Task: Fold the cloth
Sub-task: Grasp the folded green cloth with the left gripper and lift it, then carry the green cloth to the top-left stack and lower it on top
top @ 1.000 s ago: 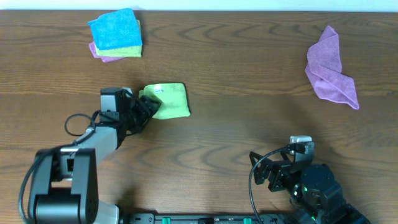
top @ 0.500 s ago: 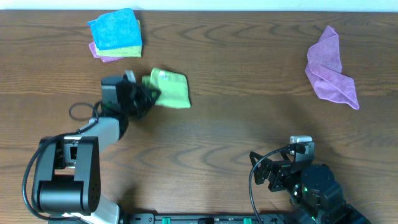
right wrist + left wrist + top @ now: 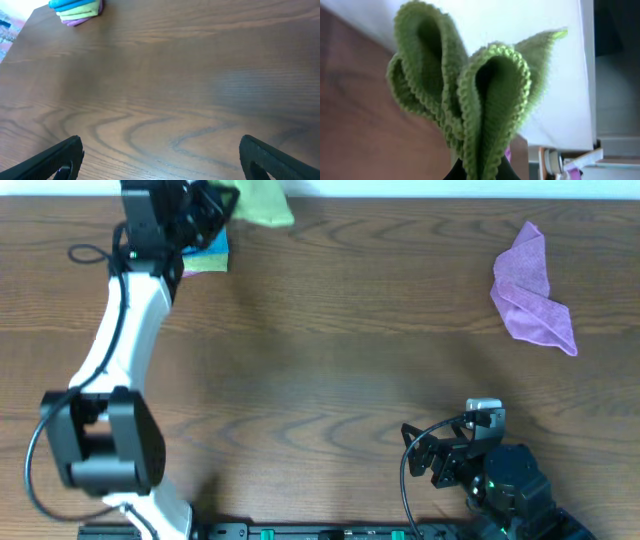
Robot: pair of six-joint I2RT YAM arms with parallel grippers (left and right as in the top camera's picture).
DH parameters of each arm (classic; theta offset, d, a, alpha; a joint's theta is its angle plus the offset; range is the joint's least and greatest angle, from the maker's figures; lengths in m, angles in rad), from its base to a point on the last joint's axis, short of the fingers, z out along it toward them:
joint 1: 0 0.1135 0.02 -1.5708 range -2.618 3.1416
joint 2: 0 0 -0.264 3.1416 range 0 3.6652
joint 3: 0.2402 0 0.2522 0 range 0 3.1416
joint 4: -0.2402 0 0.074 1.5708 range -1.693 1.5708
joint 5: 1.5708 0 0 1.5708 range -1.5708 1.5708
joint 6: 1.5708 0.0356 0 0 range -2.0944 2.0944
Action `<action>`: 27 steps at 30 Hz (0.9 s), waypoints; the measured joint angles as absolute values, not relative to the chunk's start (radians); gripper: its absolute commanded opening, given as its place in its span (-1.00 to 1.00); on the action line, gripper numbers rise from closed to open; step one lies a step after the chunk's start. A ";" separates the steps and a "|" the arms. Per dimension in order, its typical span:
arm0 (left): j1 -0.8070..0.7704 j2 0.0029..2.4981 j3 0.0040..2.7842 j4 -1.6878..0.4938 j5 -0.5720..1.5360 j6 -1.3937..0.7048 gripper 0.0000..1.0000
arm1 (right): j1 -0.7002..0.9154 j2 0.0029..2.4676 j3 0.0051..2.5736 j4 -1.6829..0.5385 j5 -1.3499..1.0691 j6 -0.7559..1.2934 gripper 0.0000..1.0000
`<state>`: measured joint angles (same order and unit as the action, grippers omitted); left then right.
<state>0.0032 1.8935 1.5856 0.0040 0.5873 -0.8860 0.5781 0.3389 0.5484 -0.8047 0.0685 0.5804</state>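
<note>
Surface: brown wooden table (image 3: 350, 380) | Left gripper (image 3: 212, 204): fingers pinching green cloth (image 3: 470, 95), lifted off the table at its far edge | Cloth: folded, looped layers with stitched hems bunched above the fingers | Beneath fingers: stack of folded cloths (image 3: 200, 255) | Right gripper (image 3: 160, 162): fingers spread, holding nothing | Purple cloth (image 3: 535, 285): crumpled, well apart.

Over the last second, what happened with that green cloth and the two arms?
The left arm lifted the folded green cloth from the table and carried it to the far edge, above the stack of folded cloths, still held. The purple cloth, the stack and the right arm stayed put.
</note>
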 measured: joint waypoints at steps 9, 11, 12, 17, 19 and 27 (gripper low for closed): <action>0.094 2.140 1.785 -0.007 0.572 -0.886 -0.89 | 0.578 0.338 0.548 -0.804 0.068 0.580 0.98; 0.120 2.157 1.785 0.001 0.572 -0.886 -0.89 | 0.578 0.338 0.548 -0.804 0.068 0.580 0.99; 0.135 2.167 1.785 0.006 0.571 -0.886 -0.89 | 0.578 0.338 0.548 -0.804 0.068 0.580 0.99; 0.167 2.188 1.785 0.033 0.567 -0.886 -0.89 | 0.578 0.338 0.548 -0.804 0.068 0.580 0.98; 0.168 2.188 1.785 0.034 0.567 -0.886 -0.89 | 0.578 0.338 0.548 -0.804 0.068 0.580 0.98; 0.168 2.197 1.787 0.011 0.568 -0.884 -0.89 | 0.578 0.338 0.548 -0.804 0.068 0.580 0.99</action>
